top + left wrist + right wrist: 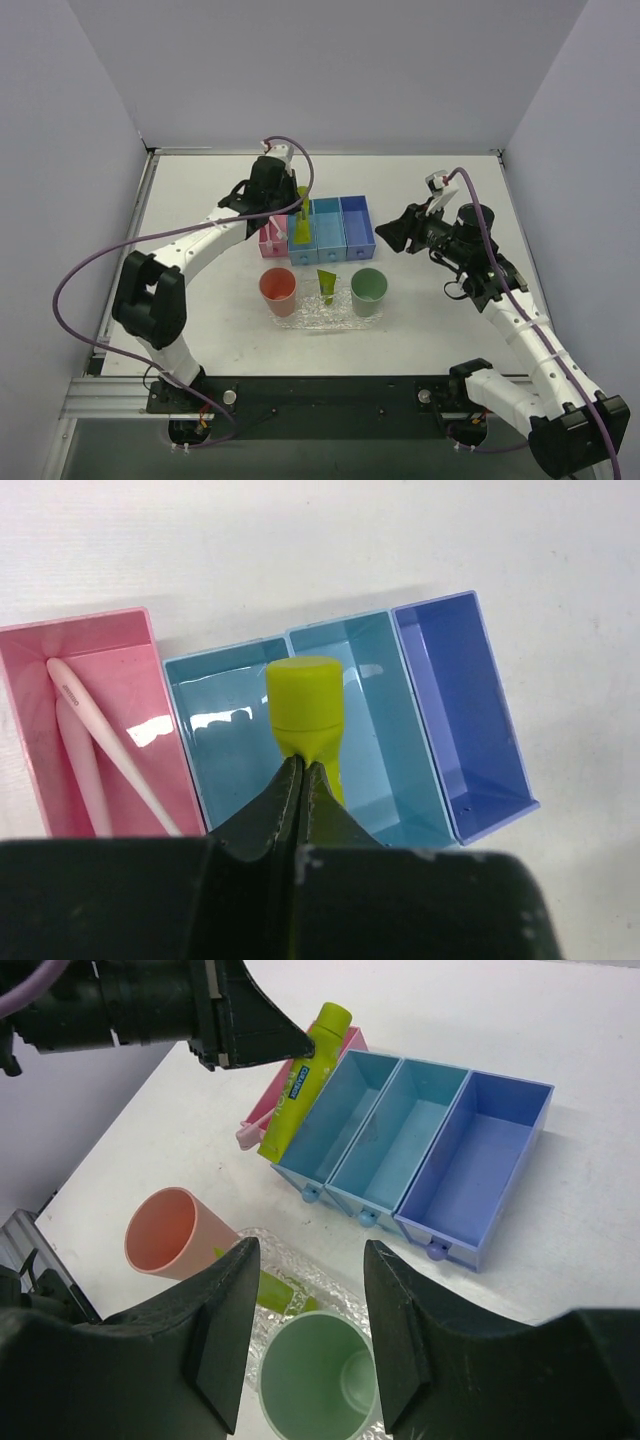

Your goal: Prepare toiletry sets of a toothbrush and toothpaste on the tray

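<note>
Rn left claw (300,768) clamps the toothpaste (305,705) over the blue bins (225,765), far of tray (335,318); right claw (305,1320) part open, empty. Best lift clear of bin walls, then lower gently onto tray.

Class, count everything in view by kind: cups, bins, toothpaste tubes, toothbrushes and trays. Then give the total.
cups: 2
bins: 4
toothpaste tubes: 2
toothbrushes: 2
tray: 1
Total: 11
</note>
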Robot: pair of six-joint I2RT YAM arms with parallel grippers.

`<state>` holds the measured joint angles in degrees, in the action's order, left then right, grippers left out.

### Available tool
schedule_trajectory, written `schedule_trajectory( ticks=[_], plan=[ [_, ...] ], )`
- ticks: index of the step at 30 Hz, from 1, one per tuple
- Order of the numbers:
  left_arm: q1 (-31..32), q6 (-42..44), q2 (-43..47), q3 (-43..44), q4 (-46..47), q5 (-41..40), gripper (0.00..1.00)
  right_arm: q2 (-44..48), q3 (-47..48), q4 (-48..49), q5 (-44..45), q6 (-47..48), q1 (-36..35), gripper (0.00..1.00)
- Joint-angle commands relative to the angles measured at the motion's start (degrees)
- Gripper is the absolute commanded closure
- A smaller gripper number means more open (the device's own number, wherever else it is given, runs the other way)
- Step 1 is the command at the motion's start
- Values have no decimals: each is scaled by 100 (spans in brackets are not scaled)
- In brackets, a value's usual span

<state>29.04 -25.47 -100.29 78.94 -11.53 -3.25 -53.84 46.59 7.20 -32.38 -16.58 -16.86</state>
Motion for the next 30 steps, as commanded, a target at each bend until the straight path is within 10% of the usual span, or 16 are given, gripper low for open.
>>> schedule_trajectory(
  ticks=[1, 18, 30],
  plan=[
    [76, -203, 896, -298, 775, -141, 100, -170, 464, 221, 196, -21, -509, 58],
    [137, -1442, 3595, -2074, 1355, 43, 100, -1663, 1413, 352, 1445, -56, -3155, 58],
    [137, -1504, 4562, -2725, 1223, -62, 100, -2903, 2187, 589, 1173, -170, -3271, 61]
  ],
)
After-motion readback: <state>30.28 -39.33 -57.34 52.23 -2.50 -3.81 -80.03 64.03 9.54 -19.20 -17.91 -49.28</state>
